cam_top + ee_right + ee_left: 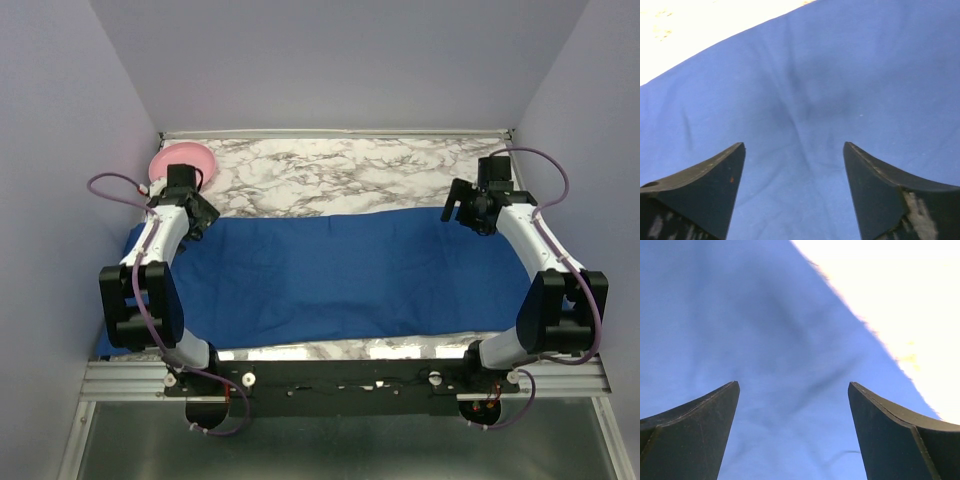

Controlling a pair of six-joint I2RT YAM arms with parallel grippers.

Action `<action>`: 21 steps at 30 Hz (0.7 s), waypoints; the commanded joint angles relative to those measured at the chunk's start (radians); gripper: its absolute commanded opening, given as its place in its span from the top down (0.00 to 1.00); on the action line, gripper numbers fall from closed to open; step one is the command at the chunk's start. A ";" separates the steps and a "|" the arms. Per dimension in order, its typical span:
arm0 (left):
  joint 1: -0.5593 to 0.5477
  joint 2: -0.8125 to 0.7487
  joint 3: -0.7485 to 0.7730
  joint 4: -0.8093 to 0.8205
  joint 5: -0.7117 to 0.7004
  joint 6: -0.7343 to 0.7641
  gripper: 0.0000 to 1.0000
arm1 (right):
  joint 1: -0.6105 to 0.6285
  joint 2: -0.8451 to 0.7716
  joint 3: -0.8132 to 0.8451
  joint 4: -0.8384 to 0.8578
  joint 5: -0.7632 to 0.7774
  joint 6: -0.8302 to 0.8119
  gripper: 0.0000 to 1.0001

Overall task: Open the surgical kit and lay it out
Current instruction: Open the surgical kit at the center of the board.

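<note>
1. Now, the blue cloth wrap (340, 280) lies spread across the middle of the table (340, 175). It forms a wide rectangle reaching almost from one arm to the other, and marble shows beyond its far edge.
2. Look closely and it's flat, with only soft creases. Nothing sits on top of it, and the rest of the kit shows in no view, so where it lies I cannot say.
3. Over on the far left corner, the left pincer (794, 430) hangs just above the cloth with its fingers spread wide. There is nothing between them, and the cloth's edge runs diagonally past on the right of its wrist view.
4. Across on the far right corner, the right pincer (794, 192) is in the same pose, spread and empty. Below it is blue fabric with a shallow crease fanning out from the middle.
5. Just beyond the left pincer, a pink dish (183, 160) sits at the table's far left corner, off the cloth.
6. My read is that the wrap is laid open and both corners are let go.
7. To finish this step well, both arms should rise straight up before pulling away. That way no fingertip snags the fabric and drags a corner back in.
8. The left arm also needs to stay clear of that dish.
9. If a corner curls, a light outward stroke should flatten it.
</note>
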 commanded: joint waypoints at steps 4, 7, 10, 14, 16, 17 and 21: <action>-0.098 0.245 0.268 -0.095 -0.099 -0.040 0.01 | 0.052 -0.035 -0.034 0.001 -0.020 -0.003 0.05; -0.107 0.344 0.362 -0.123 -0.111 -0.036 0.01 | 0.056 -0.040 -0.051 0.016 -0.025 -0.006 0.05; -0.106 0.427 0.435 -0.149 -0.117 -0.037 0.01 | 0.063 -0.038 -0.058 0.018 -0.033 -0.010 0.05; -0.106 0.513 0.509 -0.201 -0.131 -0.028 0.01 | 0.066 -0.037 -0.067 0.025 -0.031 -0.018 0.05; -0.106 0.547 0.547 -0.226 -0.134 -0.027 0.01 | 0.064 -0.034 -0.071 0.025 -0.033 -0.018 0.05; -0.106 0.555 0.555 -0.239 -0.134 -0.024 0.01 | 0.066 -0.032 -0.069 0.025 -0.033 -0.019 0.05; -0.137 0.526 0.532 -0.233 -0.132 -0.019 0.04 | 0.066 -0.026 -0.064 0.022 -0.031 -0.019 0.05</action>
